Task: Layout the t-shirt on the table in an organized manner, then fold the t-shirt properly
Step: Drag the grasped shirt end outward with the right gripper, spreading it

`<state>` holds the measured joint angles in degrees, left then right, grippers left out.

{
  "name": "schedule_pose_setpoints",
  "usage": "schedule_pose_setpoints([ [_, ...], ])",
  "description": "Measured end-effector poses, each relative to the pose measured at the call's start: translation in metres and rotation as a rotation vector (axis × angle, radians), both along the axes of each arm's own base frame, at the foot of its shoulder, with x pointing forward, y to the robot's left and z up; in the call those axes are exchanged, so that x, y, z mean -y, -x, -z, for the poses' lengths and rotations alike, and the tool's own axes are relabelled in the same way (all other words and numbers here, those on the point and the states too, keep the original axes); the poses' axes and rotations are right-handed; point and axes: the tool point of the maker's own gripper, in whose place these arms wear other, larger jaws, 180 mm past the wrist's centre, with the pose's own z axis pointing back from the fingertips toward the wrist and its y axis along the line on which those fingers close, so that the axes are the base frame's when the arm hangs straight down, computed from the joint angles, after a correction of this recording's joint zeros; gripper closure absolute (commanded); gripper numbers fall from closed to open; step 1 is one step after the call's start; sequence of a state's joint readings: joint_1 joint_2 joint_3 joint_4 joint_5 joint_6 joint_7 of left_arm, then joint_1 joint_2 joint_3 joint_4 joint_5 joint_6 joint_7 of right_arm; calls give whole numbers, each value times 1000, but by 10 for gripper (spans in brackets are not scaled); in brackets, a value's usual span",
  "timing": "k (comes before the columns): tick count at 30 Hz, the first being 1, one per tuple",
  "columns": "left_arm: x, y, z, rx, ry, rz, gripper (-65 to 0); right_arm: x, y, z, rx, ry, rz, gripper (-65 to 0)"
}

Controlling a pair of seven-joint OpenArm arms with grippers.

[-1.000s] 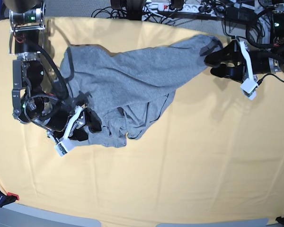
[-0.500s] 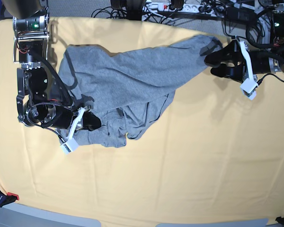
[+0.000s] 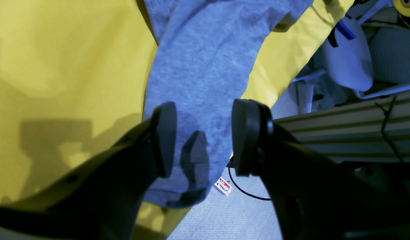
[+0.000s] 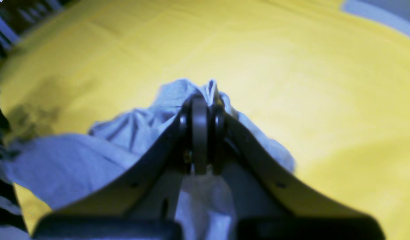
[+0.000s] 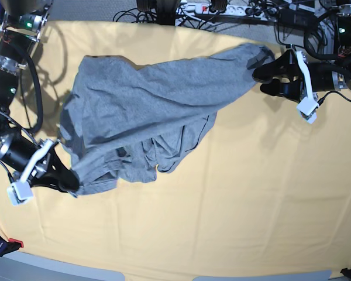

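On the table: the t-shirt is seen spread in a rumpled, uneven diagonal across the pale yellow-orange table, one end drawn toward each gripper.
Right gripper: the right gripper is pictured low at the near-left part of the base view, its fingers pressed together on a bunched fold of the t-shirt; in the right wrist view the cloth is seen pinched at the fingertips and draped back along both sides of them.
Left gripper: the left gripper is shown at the far right part of the base view, fingers held apart, with nothing clamped between them.
Cloth at the left gripper: in the left wrist view a strip of grey fabric is seen lying under and ahead of the spread left gripper, its end hanging over the table's edge; whether the fingers touch it cannot be told.
Shirt shape: a wrinkled, overlapped mass is seen just ahead of the right gripper, with a long smoother panel stretched from it toward the left gripper.
Beyond the table: cables are visible along the far edge.
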<state>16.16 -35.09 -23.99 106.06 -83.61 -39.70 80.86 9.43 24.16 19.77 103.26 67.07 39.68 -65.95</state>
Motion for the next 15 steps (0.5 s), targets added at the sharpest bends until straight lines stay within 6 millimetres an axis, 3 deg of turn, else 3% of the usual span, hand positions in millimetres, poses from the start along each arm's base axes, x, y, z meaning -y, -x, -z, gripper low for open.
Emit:
schedule_pose_setpoints([
  [7,0,0,0,0,0,0,-284,26,42,-12,56,111,71,0],
  [12,0,0,0,0,0,0,-284,59,61,-37,135,173,196,0],
  [15,0,0,0,0,0,0,-284,76,74,-40,131,203,264,0],
])
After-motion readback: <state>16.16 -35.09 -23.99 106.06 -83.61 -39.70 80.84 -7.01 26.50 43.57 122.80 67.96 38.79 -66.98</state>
